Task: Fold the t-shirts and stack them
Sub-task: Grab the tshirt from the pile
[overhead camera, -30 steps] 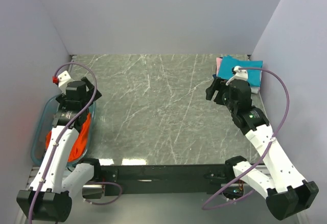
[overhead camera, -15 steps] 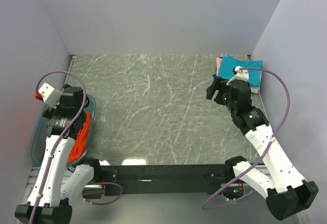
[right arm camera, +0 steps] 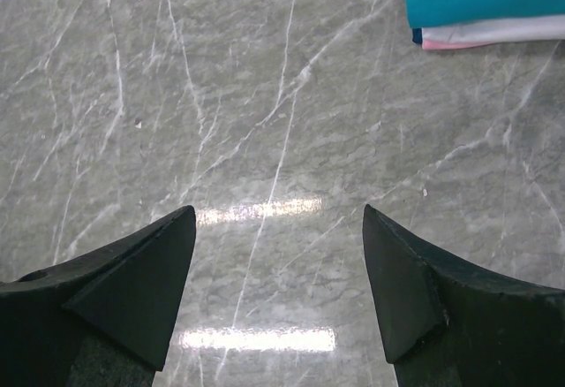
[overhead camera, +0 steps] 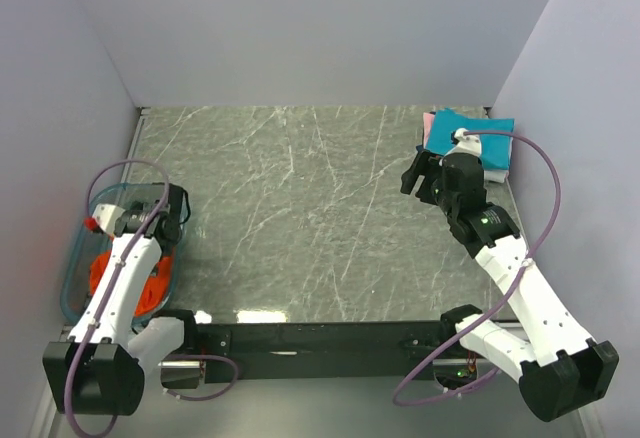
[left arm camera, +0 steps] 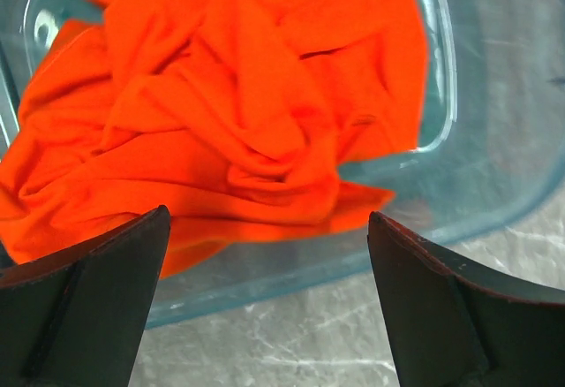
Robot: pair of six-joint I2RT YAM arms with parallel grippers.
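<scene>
From above, we find the left gripper (overhead camera: 148,226) tipped down over the bin (overhead camera: 72,258) at the left edge of the table (overhead camera: 300,208); the orange-red shirt (overhead camera: 103,273) lies crumpled inside, not yet folded. The right gripper (overhead camera: 418,173) hovers above bare marble near the folded stack (overhead camera: 485,138) in the far right corner; we judge it is parked there to leave the middle free for folding. At this height the arm hides the left jaw gap, so we look closer.

In the left wrist view, the left gripper (left arm camera: 265,228) is spread wide and holds nothing; its fingers (left arm camera: 97,299) frame the bunched cloth, a ready place to pinch.

In the right wrist view, the right gripper (right arm camera: 278,219) is likewise wide and empty, with only marble between; the stack, teal on top, sits upper right.
</scene>
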